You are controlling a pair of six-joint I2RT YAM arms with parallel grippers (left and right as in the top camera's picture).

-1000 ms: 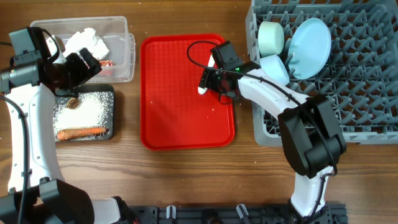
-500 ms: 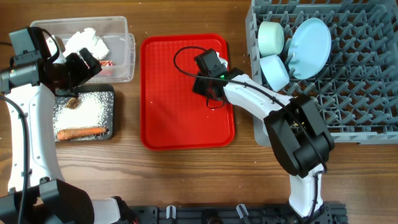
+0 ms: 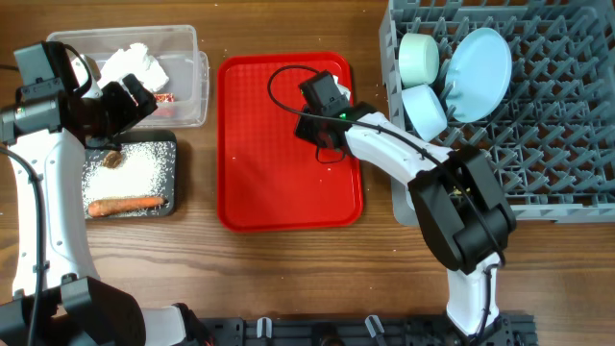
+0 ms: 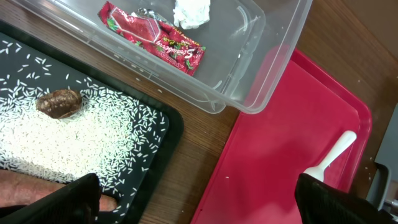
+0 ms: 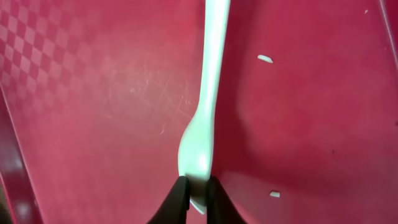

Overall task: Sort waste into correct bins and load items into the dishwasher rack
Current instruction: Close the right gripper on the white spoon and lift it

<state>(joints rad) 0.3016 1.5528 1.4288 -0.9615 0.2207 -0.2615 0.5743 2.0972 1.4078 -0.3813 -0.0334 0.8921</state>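
My right gripper [image 5: 198, 186] is shut on the bowl end of the white plastic spoon [image 5: 211, 81], low over the red tray [image 3: 259, 144]; the handle points away from it. In the overhead view that gripper [image 3: 327, 123] hides the spoon. My left gripper [image 3: 130, 96] hangs open and holds nothing, above the gap between the clear tub [image 3: 187, 58] and the black tray [image 3: 173, 144]. Crumpled tissue [image 3: 135, 65] and a red wrapper [image 4: 152, 37] lie in the tub. Rice [image 4: 93, 137], a brown lump [image 4: 59, 102] and an orange carrot [image 3: 125, 204] lie in the black tray.
The grey dishwasher rack [image 3: 557, 144] fills the right side and holds a light blue plate [image 3: 480, 62], a pale green bowl [image 3: 419, 58] and a light blue bowl [image 3: 426, 108] near its left edge. A few rice grains [image 5: 265, 59] lie on the red tray.
My right gripper shifted a little left over the red tray and closed its jaws on the spoon. The left arm has not moved.
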